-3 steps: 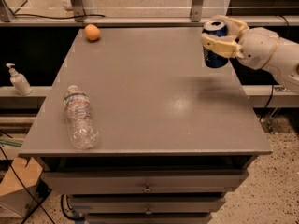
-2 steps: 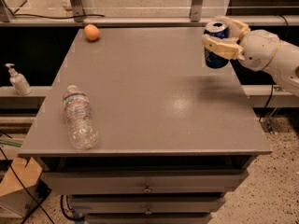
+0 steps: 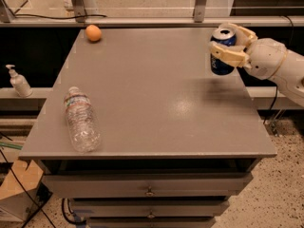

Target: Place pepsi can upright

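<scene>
At the far right edge of the desk [image 3: 156, 103], the gripper [image 3: 228, 44] holds the pepsi can [image 3: 222, 66], jaws pinching its sides; the can's long axis stands nearly upright, silver top up.

Grey metal table [image 3: 156, 103] with drawers beneath, clear plastic water bottle [image 3: 81, 120] lying on its side near the front left edge, round orange fruit [image 3: 93, 33] at the far left corner, white pump dispenser [image 3: 19, 82] upright on a ledge left of the table
</scene>
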`<state>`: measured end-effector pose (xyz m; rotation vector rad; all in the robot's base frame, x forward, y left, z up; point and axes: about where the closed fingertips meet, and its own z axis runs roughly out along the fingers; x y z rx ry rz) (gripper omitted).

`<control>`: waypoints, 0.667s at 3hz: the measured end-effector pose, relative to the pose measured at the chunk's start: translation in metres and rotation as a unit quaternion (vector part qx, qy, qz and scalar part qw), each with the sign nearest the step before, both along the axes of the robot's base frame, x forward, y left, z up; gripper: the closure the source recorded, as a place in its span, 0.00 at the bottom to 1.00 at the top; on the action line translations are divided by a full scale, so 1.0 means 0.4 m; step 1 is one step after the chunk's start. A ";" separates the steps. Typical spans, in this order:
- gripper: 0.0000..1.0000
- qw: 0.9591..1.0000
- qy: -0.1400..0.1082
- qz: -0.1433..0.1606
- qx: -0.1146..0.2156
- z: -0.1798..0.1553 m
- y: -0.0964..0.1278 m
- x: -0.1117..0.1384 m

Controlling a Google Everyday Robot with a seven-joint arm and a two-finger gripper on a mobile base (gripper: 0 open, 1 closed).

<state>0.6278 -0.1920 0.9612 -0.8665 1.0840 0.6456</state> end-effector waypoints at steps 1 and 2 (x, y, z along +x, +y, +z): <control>0.84 1.000 0.003 -0.008 0.018 -0.023 -0.007 -0.005; 0.61 0.999 0.008 -0.021 0.033 -0.045 -0.017 -0.011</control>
